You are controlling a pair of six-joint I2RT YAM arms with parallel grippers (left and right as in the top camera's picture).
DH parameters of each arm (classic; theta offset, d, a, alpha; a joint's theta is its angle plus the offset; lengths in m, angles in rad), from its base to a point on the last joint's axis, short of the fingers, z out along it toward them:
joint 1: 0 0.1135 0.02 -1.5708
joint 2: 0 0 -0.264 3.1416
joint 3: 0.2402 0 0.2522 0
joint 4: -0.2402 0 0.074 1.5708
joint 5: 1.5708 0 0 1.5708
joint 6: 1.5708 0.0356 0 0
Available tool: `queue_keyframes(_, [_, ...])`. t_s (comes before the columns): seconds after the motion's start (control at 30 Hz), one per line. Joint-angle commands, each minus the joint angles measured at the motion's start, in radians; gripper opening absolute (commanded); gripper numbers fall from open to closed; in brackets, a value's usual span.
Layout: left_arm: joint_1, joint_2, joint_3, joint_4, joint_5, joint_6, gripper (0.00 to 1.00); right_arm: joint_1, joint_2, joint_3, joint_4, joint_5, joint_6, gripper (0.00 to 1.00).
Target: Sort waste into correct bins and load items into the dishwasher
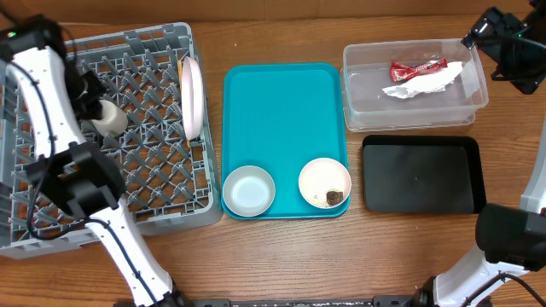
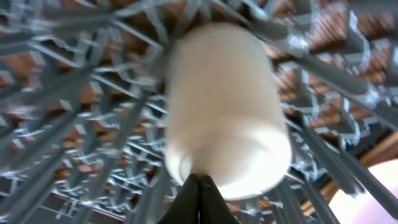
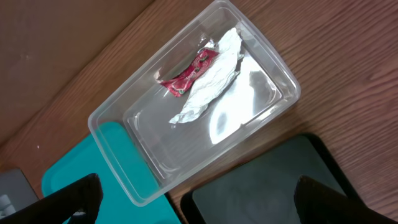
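Left gripper, jaws together, meets the small white cup inside the grey dish rack, its lattice crowding round. Right gripper, jaws wide apart, hangs over the clear tub holding wrapper and napkin.

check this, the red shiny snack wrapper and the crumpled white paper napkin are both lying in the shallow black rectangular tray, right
No. The red shiny snack wrapper and the crumpled white paper napkin are both lying in the clear plastic rectangular tub, not the shallow black rectangular tray beside it; the right wrist view shows this.
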Motion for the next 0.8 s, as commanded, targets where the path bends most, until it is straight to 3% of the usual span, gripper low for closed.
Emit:
queue_keyframes(0.0, [0.072,-0.07,-0.001,0.007,0.029,-0.023,0.04,-0.002,-0.005,0.015,0.005,0.0,0.005,1.0])
queue_keyframes(0.2, [0.072,-0.196,-0.001,0.014,0.143,0.013,0.04,-0.002,-0.005,0.015,0.005,-0.001,0.005,1.0])
queue_keyframes(0.37, [-0.005,-0.274,-0.006,0.0,0.504,0.197,0.07,-0.002,-0.005,0.015,0.005,0.0,0.005,1.0])
queue_keyframes(0.47, [-0.146,-0.291,-0.006,0.001,0.521,0.206,0.97,-0.002,-0.005,0.015,0.005,0.0,0.005,1.0])
queue_keyframes(0.6, [-0.291,-0.303,-0.006,0.0,0.393,0.198,1.0,-0.002,-0.005,0.015,0.005,0.0,0.005,1.0])
queue_keyframes(0.77, [-0.372,-0.404,-0.015,0.0,0.25,0.143,1.0,-0.002,-0.005,0.015,0.005,0.0,0.005,1.0])
